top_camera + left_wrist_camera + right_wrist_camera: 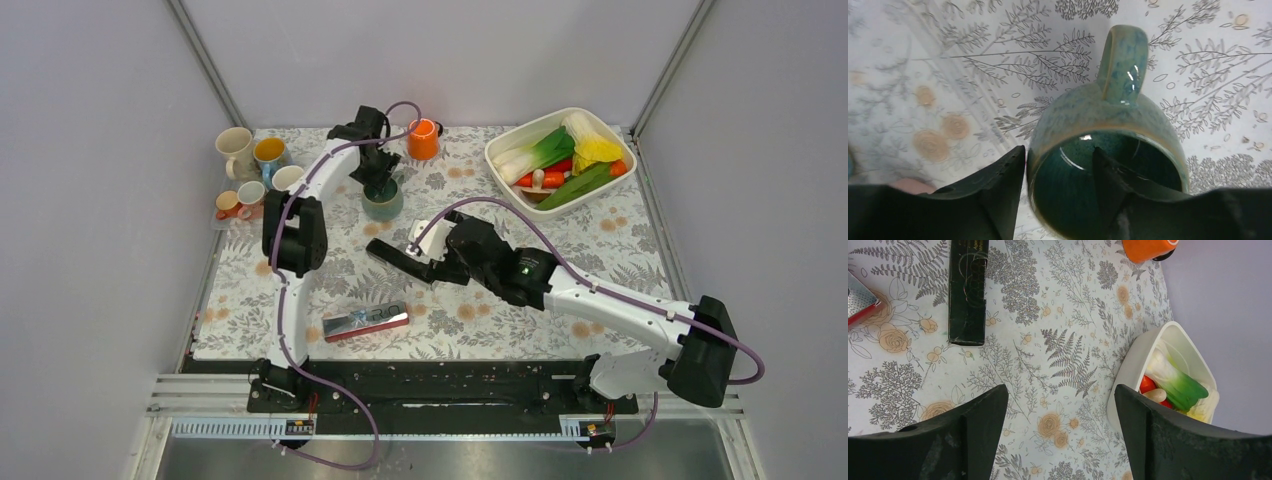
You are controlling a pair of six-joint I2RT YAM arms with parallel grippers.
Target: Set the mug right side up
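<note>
The teal-green glazed mug [382, 203] stands on the floral tablecloth at the back middle, mouth up. From the left wrist its dark inside and handle [1123, 65] show, the handle pointing away. My left gripper [377, 182] [1058, 148] comes down over it, half open. It straddles the mug's left wall, one finger outside and the other inside the mouth, with a gap to the wall. My right gripper [405, 262] [1060, 390] hovers open over the middle of the table, with nothing between its fingers.
An orange cup [423, 139] stands behind the mug. Several mugs [250, 165] cluster at the back left. A white tub of vegetables [560, 155] [1168, 365] sits back right. A black box [968, 290] lies ahead of the right gripper. A silver and red pack [365, 322] lies near the front.
</note>
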